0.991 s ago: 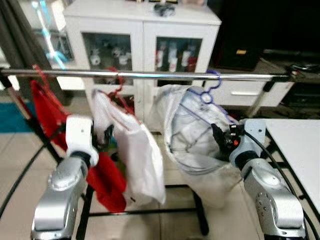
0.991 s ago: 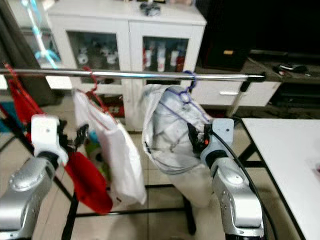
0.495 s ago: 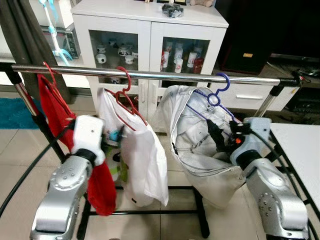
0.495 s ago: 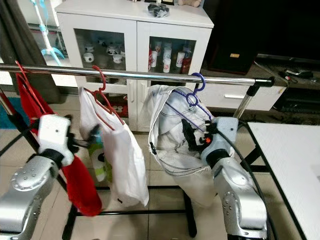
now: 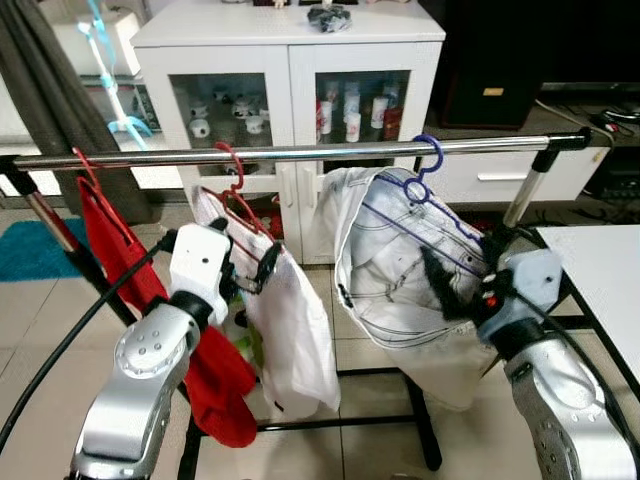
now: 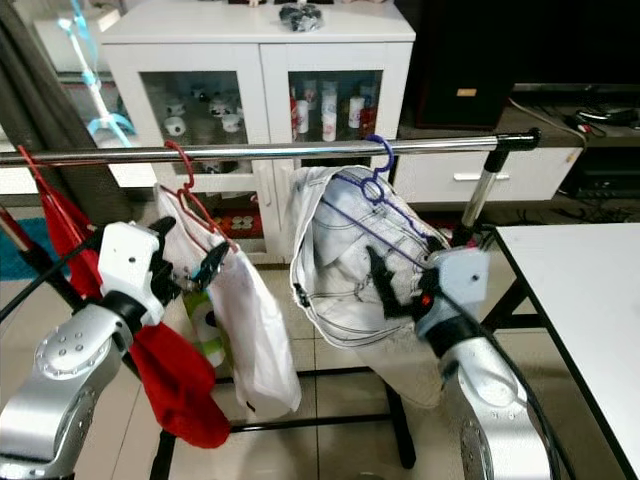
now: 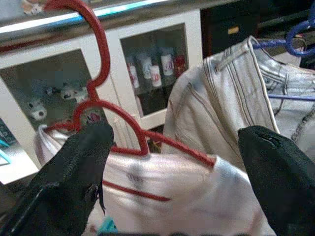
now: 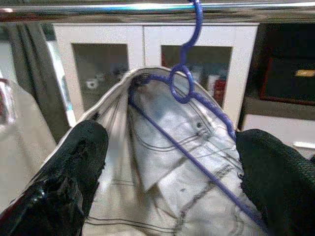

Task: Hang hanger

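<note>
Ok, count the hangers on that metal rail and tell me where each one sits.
3. A red wire hanger carrying the red garment hangs at the rail's left end, a second red hanger with the white top hangs left of centre, and a purple hanger holding the pale denim garment hangs right of centre.

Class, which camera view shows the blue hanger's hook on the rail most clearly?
The right wrist view: the blue hanger is close up, its hook over the rail. Both eye views show it smaller, above the right gripper. The left wrist view catches just its edge.
</note>
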